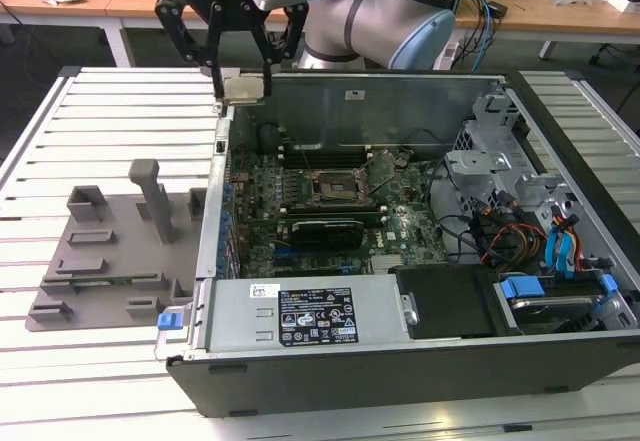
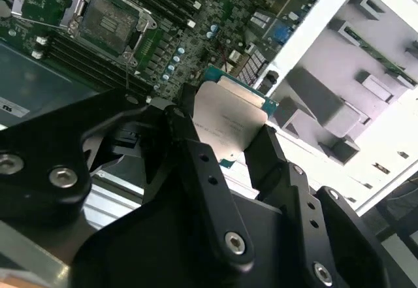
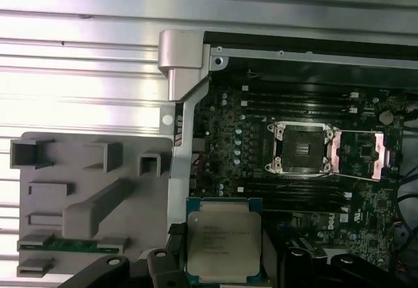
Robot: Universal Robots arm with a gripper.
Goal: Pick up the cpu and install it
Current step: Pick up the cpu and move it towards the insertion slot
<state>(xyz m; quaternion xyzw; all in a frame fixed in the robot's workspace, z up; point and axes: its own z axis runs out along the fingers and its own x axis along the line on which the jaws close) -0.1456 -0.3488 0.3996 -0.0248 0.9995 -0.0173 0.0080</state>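
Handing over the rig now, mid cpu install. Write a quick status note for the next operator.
Tool: shut on the cpu, held in the air by its edges.
Where: over the computer case's wall on the exterior view's left, next to the grey tray.
Socket: open, empty, on the motherboard.
Done: cpu picked up. Left: seating it in the socket.

Arm [image 1: 400,11] bent in from the back, silver links with pale blue joint caps. Wrist turned straight down. Hand [image 1: 243,93] hanging, black fingers [image 1: 213,51] spread wide at the knuckles and drawn in at the tips, clamped on opposite edges of the cpu [image 1: 243,83], its metal top facing the wrist in both wrist views.
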